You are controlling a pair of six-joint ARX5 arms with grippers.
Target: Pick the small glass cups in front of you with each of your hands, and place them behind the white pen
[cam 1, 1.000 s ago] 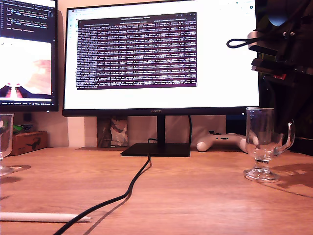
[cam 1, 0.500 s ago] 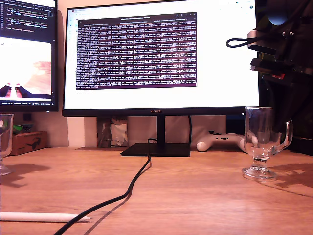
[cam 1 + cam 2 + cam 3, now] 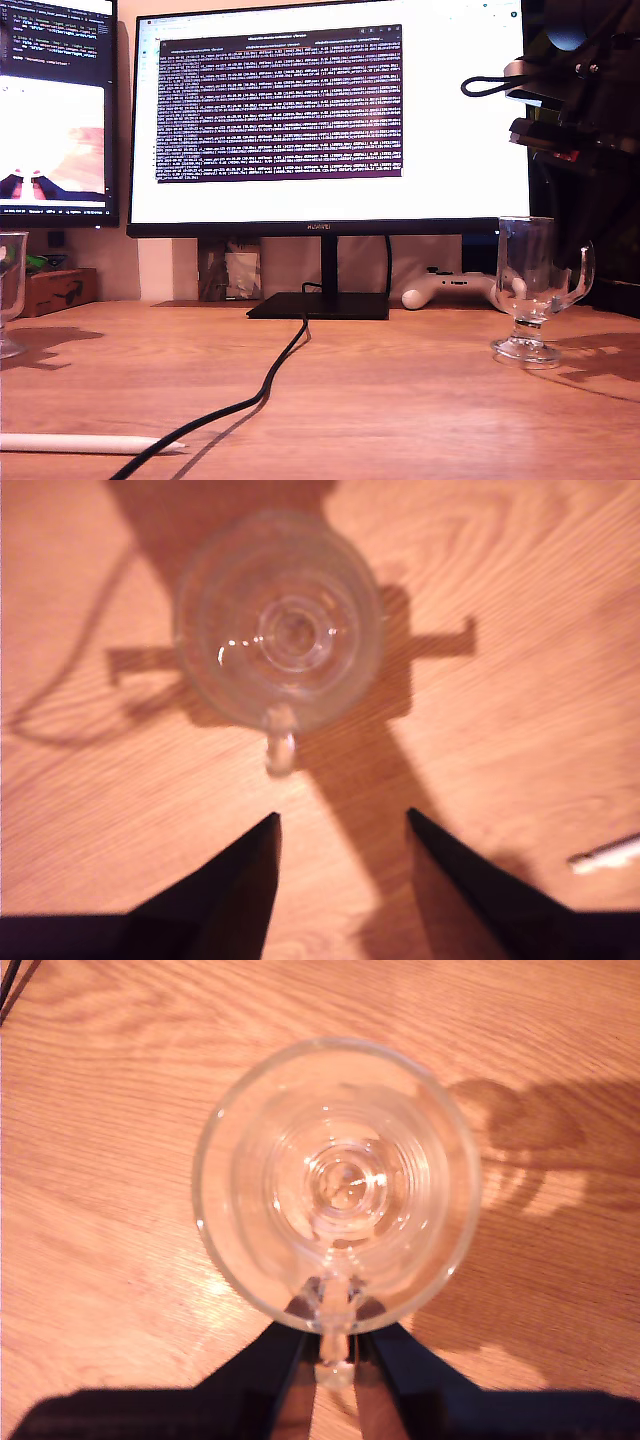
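One small glass cup (image 3: 335, 1185) shows from above with my second gripper (image 3: 335, 1360) shut on its loop handle. It is the cup (image 3: 525, 295) at the exterior view's right, foot at or just over the wooden table (image 3: 400, 410). Dark arm parts (image 3: 570, 100) hang above it, and the fingers are lost against the dark background. The other cup (image 3: 280, 620) stands on the table, its handle pointing at my first gripper (image 3: 340, 825), which is open and apart from it. That cup (image 3: 10, 290) is cut off at the exterior view's left edge. The white pen (image 3: 85, 442) lies near the front; its tip (image 3: 605, 855) shows beside the first gripper.
A black cable (image 3: 260, 390) runs from the monitor stand (image 3: 320, 305) forward across the table, passing the pen's tip. A large monitor (image 3: 330, 120) stands behind, with a white game controller (image 3: 450, 290) and a wooden box (image 3: 55, 290) at the back.
The cup at the exterior view's right has shifted a little leftward and farther back. The arm parts above it moved slightly the same way. The other cup's foot stayed where it was.
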